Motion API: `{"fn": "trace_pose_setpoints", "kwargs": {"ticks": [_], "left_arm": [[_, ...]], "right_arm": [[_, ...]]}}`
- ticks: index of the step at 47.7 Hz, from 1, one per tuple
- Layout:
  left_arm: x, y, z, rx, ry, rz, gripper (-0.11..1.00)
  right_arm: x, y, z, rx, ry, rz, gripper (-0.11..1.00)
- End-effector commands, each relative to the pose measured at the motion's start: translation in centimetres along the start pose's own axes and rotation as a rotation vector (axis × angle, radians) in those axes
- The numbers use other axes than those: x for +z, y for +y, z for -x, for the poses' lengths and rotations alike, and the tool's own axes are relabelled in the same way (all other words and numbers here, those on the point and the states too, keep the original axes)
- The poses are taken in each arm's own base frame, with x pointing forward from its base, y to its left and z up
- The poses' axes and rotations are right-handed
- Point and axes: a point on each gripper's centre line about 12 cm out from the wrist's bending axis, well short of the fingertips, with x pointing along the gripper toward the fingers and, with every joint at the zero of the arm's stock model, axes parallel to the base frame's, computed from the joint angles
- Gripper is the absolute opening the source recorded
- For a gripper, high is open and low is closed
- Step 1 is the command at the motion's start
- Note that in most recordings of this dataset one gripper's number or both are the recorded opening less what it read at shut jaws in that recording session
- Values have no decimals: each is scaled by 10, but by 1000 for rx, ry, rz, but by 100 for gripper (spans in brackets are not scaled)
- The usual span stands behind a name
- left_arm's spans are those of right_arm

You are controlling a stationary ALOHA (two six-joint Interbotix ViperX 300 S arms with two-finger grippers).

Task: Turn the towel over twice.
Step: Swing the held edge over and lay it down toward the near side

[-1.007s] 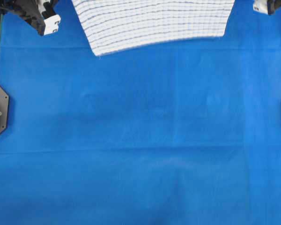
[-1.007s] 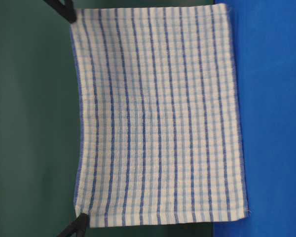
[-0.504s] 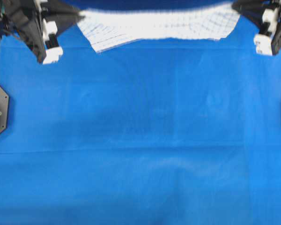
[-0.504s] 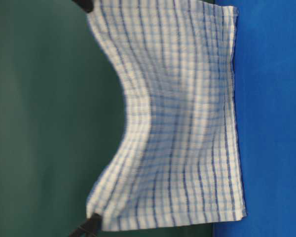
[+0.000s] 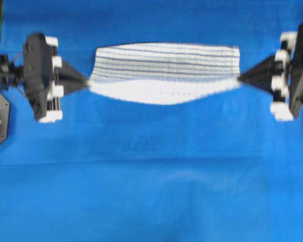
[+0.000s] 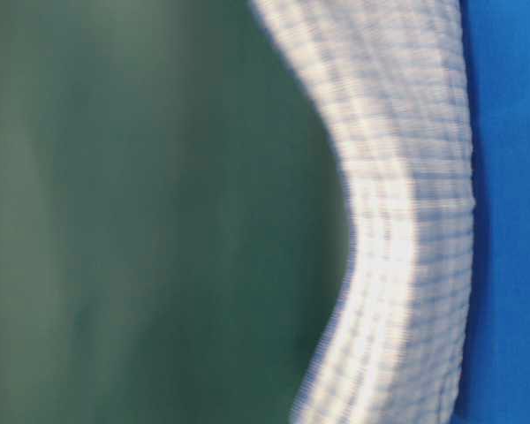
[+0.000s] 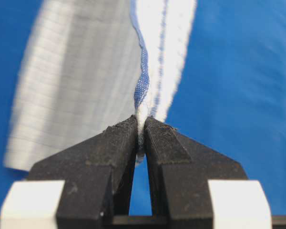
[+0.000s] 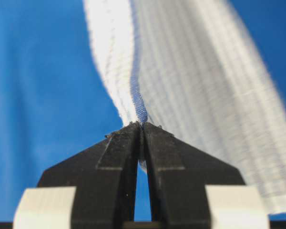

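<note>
- The towel [image 5: 164,70], a rectangular white woven cloth with thin dark-blue and light-blue stripes, hangs stretched between the two grippers, above the upper middle part of the plain bright-blue sheet [image 5: 151,176] that covers the table.
- In the overhead view the left gripper [image 5: 86,82], black with white parts, is at the left end of the towel, and its tips meet the cloth at the corner there.
- The right gripper [image 5: 240,79] is at the opposite end of the towel in the same way, with its tips on the right corner.
- In the left wrist view the two black fingers [image 7: 119,143] of the left gripper are pressed together on the blue-stitched hem of the towel [image 7: 142,90]; the cloth goes away from the tips in a narrow fold.
- In the right wrist view the black fingers [image 8: 159,148] of the right gripper pinch the hem of the towel [image 8: 138,107] in the same manner.
- Between the two held corners the upper edge of the towel sags in a soft curve; this is seen in the table-level view, where the towel [image 6: 406,221] is blurred.
- In that view the lower edge of the towel is just beside the blue sheet [image 6: 512,212]; I cannot tell if it touches it.
</note>
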Motion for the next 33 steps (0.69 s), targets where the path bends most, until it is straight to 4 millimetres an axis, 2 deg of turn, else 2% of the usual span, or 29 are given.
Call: {"fn": "trace_pose_setpoints", "kwargs": {"ticks": [1,7,20,25,33], "left_arm": [[0,-13,-2,-43,-24,1,3],[-12,-34,-8,-111,3,23,3],[-28,-71,-21,-223,69,53,3],[-32,-80,-26,-245,80,53,3],[-38,-82,-32,-245,111,52,3]], "right_arm": [[-7,14,-4,54,15,-1,5],[-25,30,-12,106,90,-5,5],[-50,60,-28,185,190,-12,5],[-58,68,-33,206,210,-14,5],[-67,70,-41,198,253,-31,5]]}}
